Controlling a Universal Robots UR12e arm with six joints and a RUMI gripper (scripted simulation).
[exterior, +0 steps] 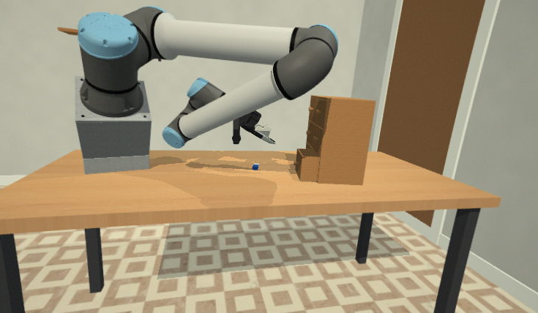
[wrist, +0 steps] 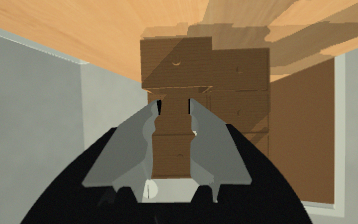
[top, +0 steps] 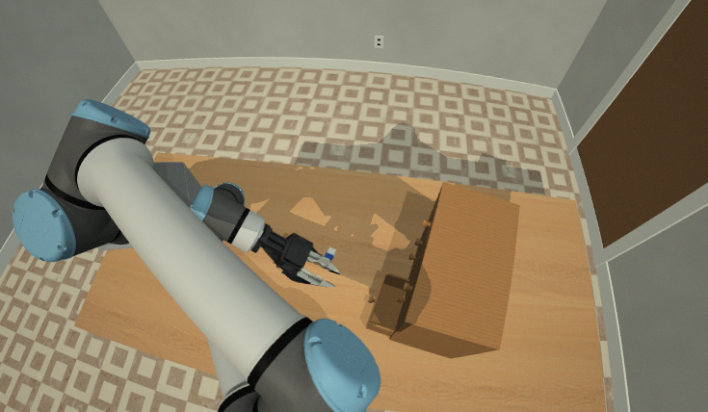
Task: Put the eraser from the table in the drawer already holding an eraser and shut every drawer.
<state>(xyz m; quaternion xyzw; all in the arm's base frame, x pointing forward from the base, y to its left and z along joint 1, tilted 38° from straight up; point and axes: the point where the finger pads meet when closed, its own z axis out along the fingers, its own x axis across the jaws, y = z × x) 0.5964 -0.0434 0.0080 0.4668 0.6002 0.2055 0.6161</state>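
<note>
- You're seeing a wooden tabletop [top: 551,307] [exterior: 399,190] [wrist: 105,25] standing on patterned flooring [top: 243,112] [exterior: 239,291], grey walls [top: 295,30] [exterior: 231,11] [wrist: 30,75] rising around.
- One chest [top: 463,266] [exterior: 344,140] [wrist: 240,110] is standing upright, one bottom drawer [top: 389,307] [exterior: 310,167] [wrist: 172,62] jutting out.
- You're counting six drawer fronts, one visible eraser [top: 329,253] [exterior: 255,167] lying on the tabletop.
- Your end effector [top: 336,278] [exterior: 273,142] [wrist: 174,100] is hovering, narrowly parted, holding nothing.

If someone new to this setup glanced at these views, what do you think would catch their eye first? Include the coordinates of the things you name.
Probably the big arm [top: 192,219] [exterior: 224,40], arching over the wooden table [top: 551,307] [exterior: 224,194]. Then the chest [top: 474,255] [exterior: 344,140] [wrist: 240,112], with one bottom drawer [top: 389,307] [exterior: 309,167] [wrist: 175,62] pulled out.
</note>
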